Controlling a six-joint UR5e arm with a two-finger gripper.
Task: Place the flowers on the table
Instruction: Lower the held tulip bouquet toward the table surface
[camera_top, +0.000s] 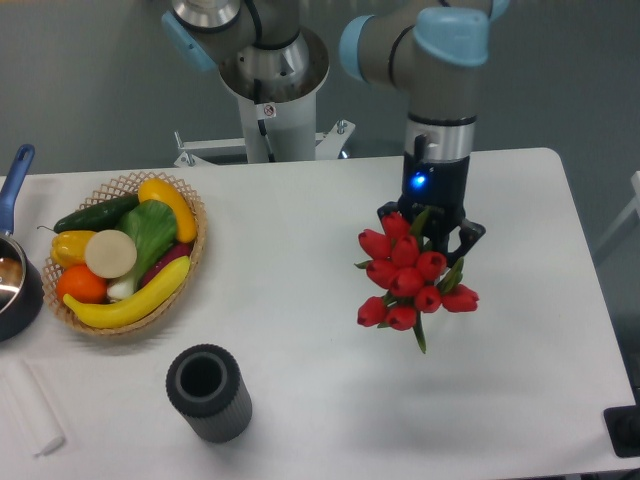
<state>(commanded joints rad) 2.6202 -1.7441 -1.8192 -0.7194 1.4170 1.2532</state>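
Observation:
A bunch of red tulips, the flowers (408, 278), hangs above the white table (310, 400) right of centre, blooms turned toward the camera and a green leaf tip pointing down. My gripper (428, 232) is directly behind the bunch and shut on the flowers; its dark fingers (463, 234) show on either side of the upper blooms. The stems are hidden behind the blooms. The bunch does not touch the tabletop.
A wicker basket (190, 215) of fruit and vegetables sits at the left. A dark ribbed cylinder (208, 392) stands upright at the front left. A pot with a blue handle (15, 280) is at the left edge, with a white object (28, 408) below it. The robot base (270, 90) is at the back.

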